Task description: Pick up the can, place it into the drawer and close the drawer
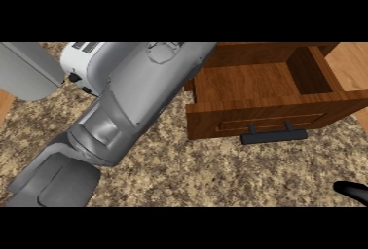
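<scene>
In the upper left corner a big grey rounded shape [25,68] is sitting at the edge of the frame. I cannot tell what it is. Just to its right a white machine [82,61] with small black knobs is standing on the counter, and part of it is hiding behind the arm.

A thick grey forearm [137,97] is lying across the left half of the frame. It is running from the lower left corner up to the top middle. Its hand is going out past the top of the frame, so that hand is not showing.

The speckled brown counter [215,170] is filling the middle and the bottom.

In the upper right the wooden drawer [215,121] is standing open. Its brown floor is showing, and no can is showing on it. A dark handle [274,136] is sticking out from the drawer's front, toward the bottom of the frame. The can is not showing anywhere, so I cannot tell where it is.

At the lower right edge a small black tip of the right hand [352,189] is peeking in, well apart from the drawer. I cannot tell if this hand is open or closed.
</scene>
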Robot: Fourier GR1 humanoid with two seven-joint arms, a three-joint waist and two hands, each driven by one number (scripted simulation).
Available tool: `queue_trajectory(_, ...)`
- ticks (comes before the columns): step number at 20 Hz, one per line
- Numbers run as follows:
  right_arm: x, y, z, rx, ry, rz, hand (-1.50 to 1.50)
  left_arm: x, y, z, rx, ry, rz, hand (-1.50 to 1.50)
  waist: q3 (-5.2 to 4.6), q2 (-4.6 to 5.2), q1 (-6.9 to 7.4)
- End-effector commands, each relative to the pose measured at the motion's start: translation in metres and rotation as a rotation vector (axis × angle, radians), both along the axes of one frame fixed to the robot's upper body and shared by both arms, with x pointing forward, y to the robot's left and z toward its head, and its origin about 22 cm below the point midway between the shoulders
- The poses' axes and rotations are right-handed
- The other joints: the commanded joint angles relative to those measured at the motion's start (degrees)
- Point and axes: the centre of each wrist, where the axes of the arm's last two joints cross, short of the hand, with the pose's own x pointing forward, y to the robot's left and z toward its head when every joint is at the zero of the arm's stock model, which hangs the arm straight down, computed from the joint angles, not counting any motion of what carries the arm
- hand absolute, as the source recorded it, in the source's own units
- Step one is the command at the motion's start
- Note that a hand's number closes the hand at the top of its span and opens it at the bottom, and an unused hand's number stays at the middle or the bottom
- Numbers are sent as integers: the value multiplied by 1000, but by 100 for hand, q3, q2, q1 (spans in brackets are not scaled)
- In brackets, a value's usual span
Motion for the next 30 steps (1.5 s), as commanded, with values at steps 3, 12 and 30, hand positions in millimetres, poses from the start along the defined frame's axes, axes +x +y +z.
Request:
queue_trajectory(3,-3,11,6,-10,-8,10,-150,5,2,-8,-5,-20,98,-150,-1,22,-77)
queue_trajectory(12,10,4,20,-160,-33,30,-150,3,-6,6,-12,-34,168,-150,2,43,-168)
queue_trajectory(30,74,49,0,-729,-89,12,-150,8,2,1,-138,-34,143,-150,-7,41,215)
